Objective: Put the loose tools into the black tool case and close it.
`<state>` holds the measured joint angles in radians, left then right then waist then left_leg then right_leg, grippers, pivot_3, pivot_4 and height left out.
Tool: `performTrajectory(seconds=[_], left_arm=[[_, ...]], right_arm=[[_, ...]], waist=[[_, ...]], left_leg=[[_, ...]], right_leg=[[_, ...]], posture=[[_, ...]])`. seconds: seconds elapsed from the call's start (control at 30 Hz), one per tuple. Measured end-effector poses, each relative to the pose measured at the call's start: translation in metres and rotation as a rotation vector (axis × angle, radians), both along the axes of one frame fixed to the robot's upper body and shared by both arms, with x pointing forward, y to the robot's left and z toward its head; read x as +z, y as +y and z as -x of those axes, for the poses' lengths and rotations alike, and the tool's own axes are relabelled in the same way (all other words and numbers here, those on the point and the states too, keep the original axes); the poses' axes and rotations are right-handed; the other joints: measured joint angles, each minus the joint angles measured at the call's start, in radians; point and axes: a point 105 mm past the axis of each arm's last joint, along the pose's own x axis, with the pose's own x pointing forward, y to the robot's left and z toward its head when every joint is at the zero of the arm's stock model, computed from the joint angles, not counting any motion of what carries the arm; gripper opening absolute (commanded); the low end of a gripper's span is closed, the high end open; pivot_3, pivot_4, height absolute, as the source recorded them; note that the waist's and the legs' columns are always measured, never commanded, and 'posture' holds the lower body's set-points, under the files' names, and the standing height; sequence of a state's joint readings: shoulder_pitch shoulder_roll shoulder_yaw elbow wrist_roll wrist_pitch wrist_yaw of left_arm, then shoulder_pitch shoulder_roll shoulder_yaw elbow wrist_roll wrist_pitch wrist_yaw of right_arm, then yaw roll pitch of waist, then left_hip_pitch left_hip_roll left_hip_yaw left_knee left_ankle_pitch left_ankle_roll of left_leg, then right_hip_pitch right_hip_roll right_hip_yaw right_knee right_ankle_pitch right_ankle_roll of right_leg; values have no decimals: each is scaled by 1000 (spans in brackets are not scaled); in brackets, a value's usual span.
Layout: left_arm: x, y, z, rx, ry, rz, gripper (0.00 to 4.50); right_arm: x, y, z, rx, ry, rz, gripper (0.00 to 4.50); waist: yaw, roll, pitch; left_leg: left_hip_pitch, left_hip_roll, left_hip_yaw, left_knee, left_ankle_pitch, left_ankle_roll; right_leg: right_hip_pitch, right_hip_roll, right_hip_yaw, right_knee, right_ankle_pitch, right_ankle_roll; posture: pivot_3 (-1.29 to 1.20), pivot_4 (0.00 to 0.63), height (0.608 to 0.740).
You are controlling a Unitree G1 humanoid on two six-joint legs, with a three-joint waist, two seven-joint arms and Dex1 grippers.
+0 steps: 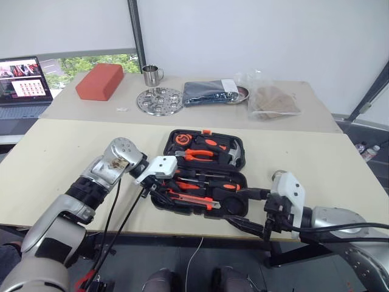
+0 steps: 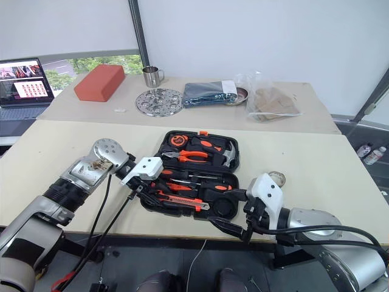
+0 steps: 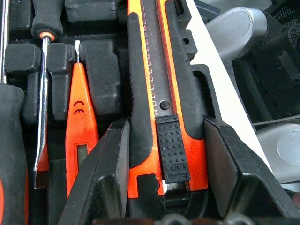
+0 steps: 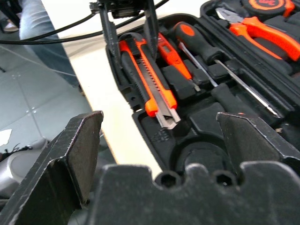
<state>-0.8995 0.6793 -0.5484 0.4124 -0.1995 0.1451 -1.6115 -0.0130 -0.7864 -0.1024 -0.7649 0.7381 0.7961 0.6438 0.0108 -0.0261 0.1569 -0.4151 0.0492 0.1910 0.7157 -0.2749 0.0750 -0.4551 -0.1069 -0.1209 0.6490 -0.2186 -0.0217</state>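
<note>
Black plastic clamshell tool case point(image 1: 234, 148) lies open on the table's near edge. Left gripper point(image 1: 159, 190), jaws straddling the orange-black utility knife point(image 3: 159, 93) loosely, seats it in the case's front slot; right gripper point(image 2: 234, 214) waits beside the case, jaws spread.

The scene is evenly lit by soft daylight. Only faint shadows are cast on the table point(image 1: 73, 158). The nearest gripper fingers point(image 4: 79, 145) are rendered slightly soft.
</note>
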Motion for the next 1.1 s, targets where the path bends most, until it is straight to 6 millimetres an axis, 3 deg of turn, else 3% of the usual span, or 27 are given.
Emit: performTrajectory(seconds=[0.07, 0.1, 0.2, 0.3, 0.47, 0.6, 0.9, 1.07, 1.1], left_arm=[[0, -4, 0, 3, 12, 16, 4136], [2, -4, 0, 4, 18, 22, 4320], [11, -7, 4, 36, 91, 82, 4320], [19, -4, 3, 63, 110, 115, 3601], [23, 1, 1, 78, 90, 129, 1780], [10, 2, 8, 57, 94, 114, 236], [-11, -3, 8, -45, -60, 3, 94], [-15, -7, 4, -41, -139, 24, 94], [-14, -7, 4, -26, -136, 38, 334]], right_arm=[[0, 0, -1, -4, -2, -4, 4500], [0, 0, -1, -5, -2, -4, 4500], [-1, -1, -2, -11, 1, -3, 4500], [-1, -2, -3, -13, 1, 0, 4500], [-2, -2, -3, -13, 7, -1, 4500], [-2, -4, -5, -15, 10, -2, 4500], [-2, -5, -6, -22, 9, -1, 4500], [-4, -33, -8, -160, 1, 22, 4500], [-6, -44, -9, -204, 2, 42, 4500]], waist=[[1, 0, 0], [0, 0, 0], [0, 0, 0], [-1, 0, 0], [-1, 0, 0], [0, 0, 0], [2, 1, -2], [10, 6, -6], [9, 6, -7]], left_leg=[[0, 0, 0, 0, 0, 0], [0, 0, 0, 0, 0, 0], [0, 0, -1, 0, 0, 0], [0, 0, -1, 1, 0, 0], [0, 0, -1, 1, 0, 0], [0, 0, -1, 1, 0, 1], [2, 0, -1, 1, 0, 1], [12, -1, -4, 1, -4, 7], [12, -1, -4, 1, -5, 8]], right_leg=[[0, 0, 0, 0, 0, 0], [0, 0, 0, 0, 0, 0], [0, 0, 0, 0, 0, 0], [0, 0, 0, 0, 0, 1], [0, 0, 0, 0, 0, 0], [0, 0, 0, 0, 0, 0], [3, 0, 0, 0, 0, 0], [16, -4, -2, -2, -5, 9], [17, -5, -1, -2, -4, 10]], posture=[[0, 150, 736], [0, 150, 736], [0, 150, 736], [0, 150, 736], [0, 150, 736], [0, 150, 736], [0, 150, 736], [0, 150, 736], [0, 150, 736]])
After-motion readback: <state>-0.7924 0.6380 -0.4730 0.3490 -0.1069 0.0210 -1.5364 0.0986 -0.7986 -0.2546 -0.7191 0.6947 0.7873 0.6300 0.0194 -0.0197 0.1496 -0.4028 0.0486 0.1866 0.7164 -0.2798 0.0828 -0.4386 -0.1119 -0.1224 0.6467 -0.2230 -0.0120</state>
